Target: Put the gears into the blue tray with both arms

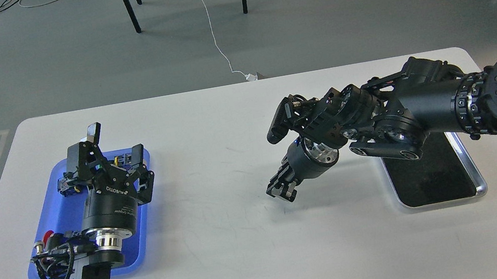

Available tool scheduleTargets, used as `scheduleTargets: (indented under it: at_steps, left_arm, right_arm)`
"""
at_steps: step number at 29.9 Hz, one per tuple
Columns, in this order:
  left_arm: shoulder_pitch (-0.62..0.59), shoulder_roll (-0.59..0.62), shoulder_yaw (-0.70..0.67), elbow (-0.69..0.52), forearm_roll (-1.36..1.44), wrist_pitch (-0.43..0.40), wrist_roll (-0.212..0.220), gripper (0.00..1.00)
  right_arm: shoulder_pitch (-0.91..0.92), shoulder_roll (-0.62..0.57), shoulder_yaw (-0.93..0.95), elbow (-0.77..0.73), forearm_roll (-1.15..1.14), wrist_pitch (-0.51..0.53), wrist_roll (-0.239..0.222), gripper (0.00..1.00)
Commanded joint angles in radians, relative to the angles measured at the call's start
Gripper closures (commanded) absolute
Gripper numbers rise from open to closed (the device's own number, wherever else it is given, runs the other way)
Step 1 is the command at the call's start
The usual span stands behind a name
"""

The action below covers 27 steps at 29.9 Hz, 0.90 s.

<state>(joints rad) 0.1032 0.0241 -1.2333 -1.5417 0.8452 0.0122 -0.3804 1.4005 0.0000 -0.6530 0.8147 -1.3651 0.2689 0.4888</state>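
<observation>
The blue tray (62,212) lies at the table's left, with small parts at its far end and near end. My left gripper (116,142) hovers over the tray's far right part, open, with nothing showing between its fingers. My right gripper (280,190) points down and left just above the bare table at centre right. It is small and dark, with its fingers close together, and I cannot make out whether they hold anything. I cannot make out any gears; my left arm hides much of the tray.
A shiny steel tray (480,181) with black lining lies at the right, partly under my right arm. A red push button (48,237) sits at the blue tray's near left. White table (225,244) lies between the two trays.
</observation>
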Motion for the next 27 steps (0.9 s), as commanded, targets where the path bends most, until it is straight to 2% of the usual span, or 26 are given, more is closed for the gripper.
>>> scheduleTargets:
  at_steps: [1, 3, 4, 5, 11, 14, 19, 21, 25, 27]
  left_arm:
    - [0.001, 0.0, 0.0, -0.001, 0.0, 0.0, 0.0, 0.02]
    - [0.001, 0.0, 0.0, -0.005, 0.0, 0.0, 0.0, 0.02]
    - [0.001, 0.0, 0.0, -0.009, 0.0, 0.0, 0.0, 0.02]
    - [0.001, 0.0, 0.001, -0.011, 0.0, 0.0, 0.0, 0.02]
    - [0.001, 0.004, 0.003, -0.011, 0.0, 0.0, 0.0, 0.02]
    - [0.001, 0.005, 0.003, -0.011, 0.0, 0.0, 0.0, 0.02]
    - [0.0, 0.004, 0.005, -0.011, -0.002, -0.001, 0.0, 0.02]
    - [-0.002, -0.001, 0.009, -0.009, -0.003, -0.001, 0.0, 0.02]
    - [-0.004, -0.003, 0.014, -0.009, -0.002, -0.001, 0.0, 0.02]
    - [-0.004, -0.001, 0.017, -0.009, -0.002, -0.001, 0.0, 0.02]
  right_arm:
    - [0.002, 0.0, 0.0, 0.001, 0.033, 0.0, 0.0, 0.35]
    - [0.009, 0.0, 0.004, 0.004, 0.066, 0.0, 0.0, 0.27]
    - [0.018, 0.0, 0.006, 0.006, 0.102, 0.0, 0.0, 0.11]
    - [0.025, 0.0, 0.007, 0.006, 0.128, 0.0, 0.0, 0.02]
    - [0.1, 0.0, 0.059, 0.021, 0.239, 0.001, 0.0, 0.02]
    - [0.124, -0.012, 0.163, 0.05, 0.285, 0.004, 0.0, 0.02]
    - [0.112, -0.169, 0.288, 0.11, 0.397, 0.003, 0.0, 0.02]
    - [0.088, -0.27, 0.369, 0.132, 0.487, 0.001, 0.0, 0.02]
    - [0.011, -0.367, 0.51, 0.126, 0.606, -0.002, 0.0, 0.02]
    - [-0.075, -0.428, 0.639, 0.127, 0.688, -0.002, 0.0, 0.02]
